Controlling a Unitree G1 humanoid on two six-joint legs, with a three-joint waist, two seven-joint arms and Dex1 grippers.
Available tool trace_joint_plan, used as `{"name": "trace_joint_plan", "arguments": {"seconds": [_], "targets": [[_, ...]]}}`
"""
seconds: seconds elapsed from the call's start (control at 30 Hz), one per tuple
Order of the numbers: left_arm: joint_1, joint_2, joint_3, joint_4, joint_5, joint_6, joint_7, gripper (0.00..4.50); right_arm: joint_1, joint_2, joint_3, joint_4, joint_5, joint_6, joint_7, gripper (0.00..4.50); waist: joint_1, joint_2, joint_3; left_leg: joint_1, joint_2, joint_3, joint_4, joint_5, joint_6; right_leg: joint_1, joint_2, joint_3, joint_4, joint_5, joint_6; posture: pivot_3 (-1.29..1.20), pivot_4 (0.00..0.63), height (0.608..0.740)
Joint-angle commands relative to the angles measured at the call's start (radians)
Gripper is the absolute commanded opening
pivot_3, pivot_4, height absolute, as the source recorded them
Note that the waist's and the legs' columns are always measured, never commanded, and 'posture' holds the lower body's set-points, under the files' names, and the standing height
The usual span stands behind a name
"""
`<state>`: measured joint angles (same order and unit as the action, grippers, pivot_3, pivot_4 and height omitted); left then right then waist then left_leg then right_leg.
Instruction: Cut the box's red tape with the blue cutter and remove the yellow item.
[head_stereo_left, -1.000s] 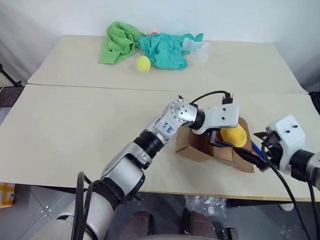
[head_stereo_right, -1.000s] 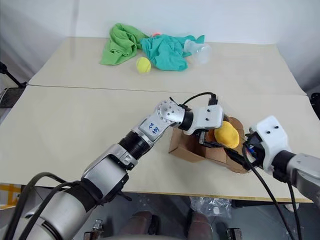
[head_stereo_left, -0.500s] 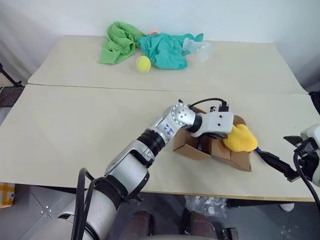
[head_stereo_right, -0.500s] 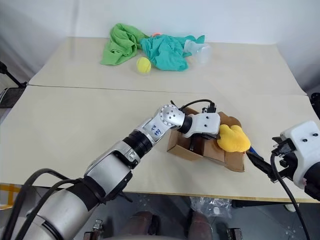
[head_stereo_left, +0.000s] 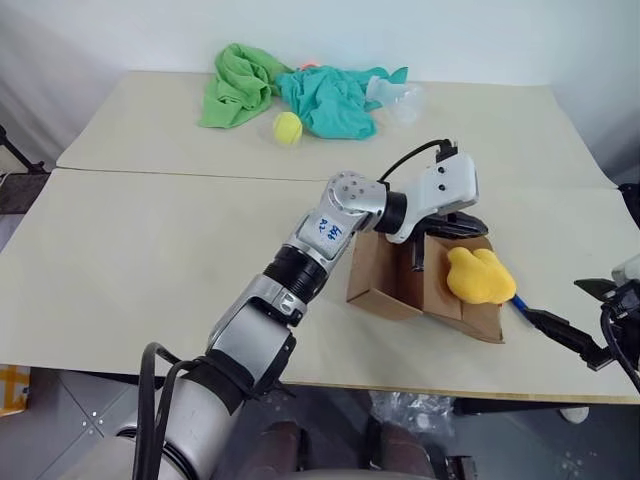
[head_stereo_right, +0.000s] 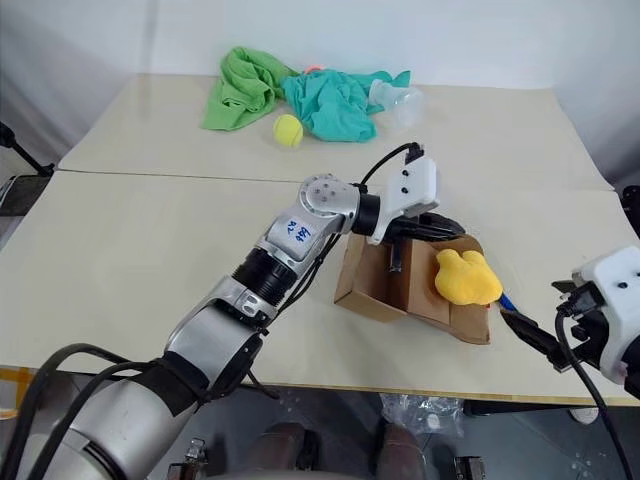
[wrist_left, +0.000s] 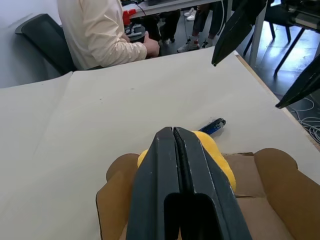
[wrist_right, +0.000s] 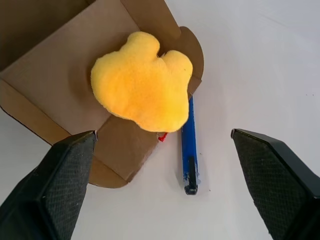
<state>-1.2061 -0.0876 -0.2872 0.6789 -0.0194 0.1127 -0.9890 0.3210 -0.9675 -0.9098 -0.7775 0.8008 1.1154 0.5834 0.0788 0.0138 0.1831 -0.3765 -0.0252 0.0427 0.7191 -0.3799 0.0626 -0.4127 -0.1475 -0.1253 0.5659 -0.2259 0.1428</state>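
Table (head_stereo_left: 150, 250): box (head_stereo_left: 400, 285) open, yellow item (head_stereo_left: 478, 276) on its flap, blue cutter (wrist_right: 189, 145) just beside. Left hand (head_stereo_left: 468, 226) above box, fingers together, empty; right hand (wrist_right: 160, 200) spread wide.

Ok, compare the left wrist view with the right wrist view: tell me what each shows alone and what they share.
Left wrist view alone: the left gripper, its fingers pressed shut on nothing, above the box; a seated person beyond the table's far edge; the right gripper, open, over the table edge.
Right wrist view alone: a small bit of the red tape at a flap's edge, and the blue cutter at full length on the table.
Both: the yellow item lying on the opened flaps of the box, the blue cutter beside it, and the pale table.
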Motion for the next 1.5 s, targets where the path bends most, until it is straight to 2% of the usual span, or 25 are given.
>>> {"name": "trace_joint_plan", "arguments": {"seconds": [0.03,0.1,0.2,0.4,0.6,0.63,1.07,1.2,1.5], "targets": [[-0.022,-0.075,-0.038,0.008,0.016,-0.033,0.019,0.03,-0.003,-0.009,-0.037,0.003,-0.017,-0.019,0.02,4.5,0.002,0.0,0.0,0.0,0.0,0.0,0.0,0.0,0.0,0.0,0.0,0.0,0.0,0.0,0.0,0.0,0.15,0.74],[-0.043,-0.098,-0.056,0.058,0.044,-0.06,0.058,0.03,0.007,0.0,-0.046,-0.003,-0.024,-0.017,0.024,4.5,0.001,0.0,0.0,0.0,0.0,0.0,0.0,0.0,0.0,0.0,0.0,0.0,0.0,0.0,0.0,0.0,0.15,0.74],[-0.069,-0.12,-0.053,0.107,0.045,-0.078,0.088,0.61,0.028,0.027,-0.073,-0.031,-0.022,-0.006,0.021,4.5,0.0,0.0,0.0,0.0,0.0,0.0,0.0,0.0,0.0,0.0,0.0,0.001,0.0,0.0,0.0,0.0,0.15,0.74],[-0.096,-0.143,-0.106,0.2,0.12,-0.125,0.143,2.45,0.103,0.106,-0.133,-0.101,-0.009,0.001,0.012,4.5,0.002,0.0,0.0,0.0,0.0,0.0,0.0,0.0,0.001,0.0,0.0,0.001,-0.001,0.0,0.0,0.0,0.15,0.74],[-0.118,-0.185,-0.134,0.253,0.152,-0.171,0.145,4.39,0.122,0.13,-0.155,-0.123,0.001,-0.002,0.0,4.5,0.001,0.0,0.0,0.0,0.0,0.001,0.0,0.0,0.001,0.0,0.0,0.002,-0.001,0.0,0.001,0.0,0.15,0.74],[-0.12,-0.19,-0.137,0.26,0.155,-0.176,0.145,4.47,0.123,0.131,-0.158,-0.126,0.004,-0.001,-0.002,4.5,0.001,0.0,0.0,0.0,0.0,0.0,0.0,0.0,0.001,0.0,0.0,0.002,-0.001,0.0,0.001,0.0,0.15,0.74],[-0.157,-0.289,-0.196,0.426,0.223,-0.235,0.183,4.47,0.161,0.173,-0.196,-0.167,0.031,0.005,-0.037,4.5,0.001,0.0,0.0,0.0,0.0,0.001,0.0,-0.001,0.002,-0.001,0.0,0.002,-0.001,0.0,0.001,0.0,0.15,0.74],[-0.149,-0.301,-0.201,0.441,0.223,-0.25,0.177,3.65,0.174,0.178,-0.206,-0.174,0.041,0.002,-0.046,4.5,0.001,0.0,0.0,0.0,0.0,0.001,0.0,-0.001,0.003,-0.001,0.0,0.002,-0.001,0.0,0.001,0.0,0.15,0.74],[-0.15,-0.308,-0.187,0.446,0.202,-0.272,0.168,0.83,0.188,0.173,-0.216,-0.17,0.048,-0.003,-0.05,4.5,0.001,0.0,0.0,0.0,0.0,0.001,0.0,-0.002,0.003,-0.001,-0.001,0.002,-0.001,0.0,0.001,0.0,0.15,0.74]]}}
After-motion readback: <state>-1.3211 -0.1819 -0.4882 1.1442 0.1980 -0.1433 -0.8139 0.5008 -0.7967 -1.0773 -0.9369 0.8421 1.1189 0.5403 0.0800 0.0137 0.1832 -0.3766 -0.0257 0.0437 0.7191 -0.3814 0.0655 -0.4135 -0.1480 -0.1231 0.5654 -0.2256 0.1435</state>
